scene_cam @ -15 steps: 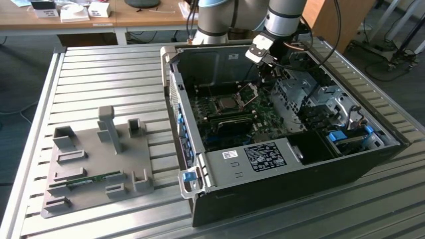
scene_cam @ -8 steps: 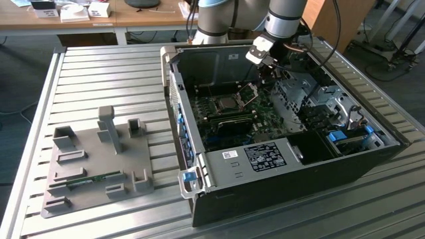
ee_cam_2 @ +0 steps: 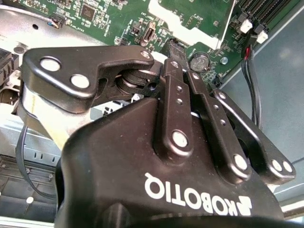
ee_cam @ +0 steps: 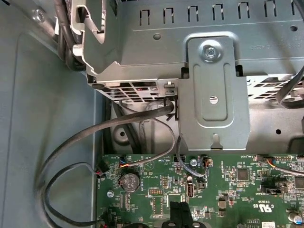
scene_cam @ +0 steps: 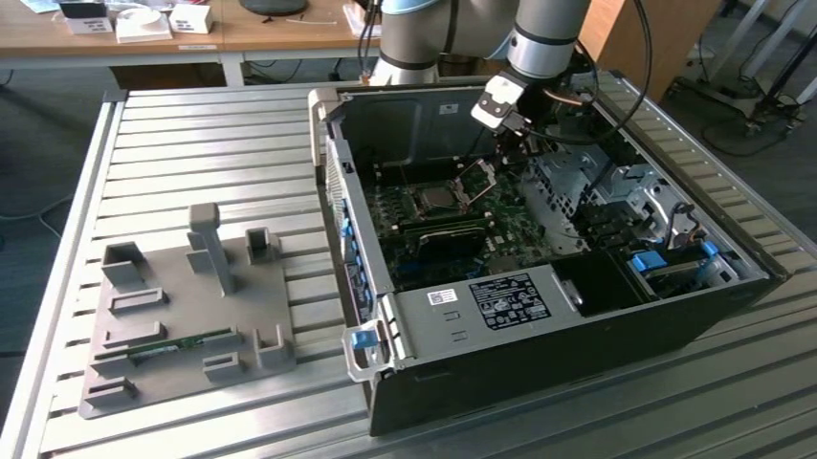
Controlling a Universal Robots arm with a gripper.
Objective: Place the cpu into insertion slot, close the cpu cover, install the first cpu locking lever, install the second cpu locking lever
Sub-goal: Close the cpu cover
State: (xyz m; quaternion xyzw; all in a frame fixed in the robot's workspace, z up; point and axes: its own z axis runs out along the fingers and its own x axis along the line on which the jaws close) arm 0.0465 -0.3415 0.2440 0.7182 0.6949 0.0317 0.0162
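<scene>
In the exterior view the cpu, a silver-grey square, lies in the insertion slot on the green motherboard inside the open computer case. The cpu cover stands tilted up at the slot's edge on the exterior view's right. My gripper hangs just above and to the exterior view's right of the raised cover. Its black fingers meet at the tips, shut with nothing visible between them, low over the motherboard. The gripper tip also pokes over the board's edge in the first wrist view.
A light grey metal box with a white label fills the case's near corner. A grey metal bracket and black cables lie beyond the board near a coin battery. A grey fixture plate sits on the slatted table at the exterior view's left.
</scene>
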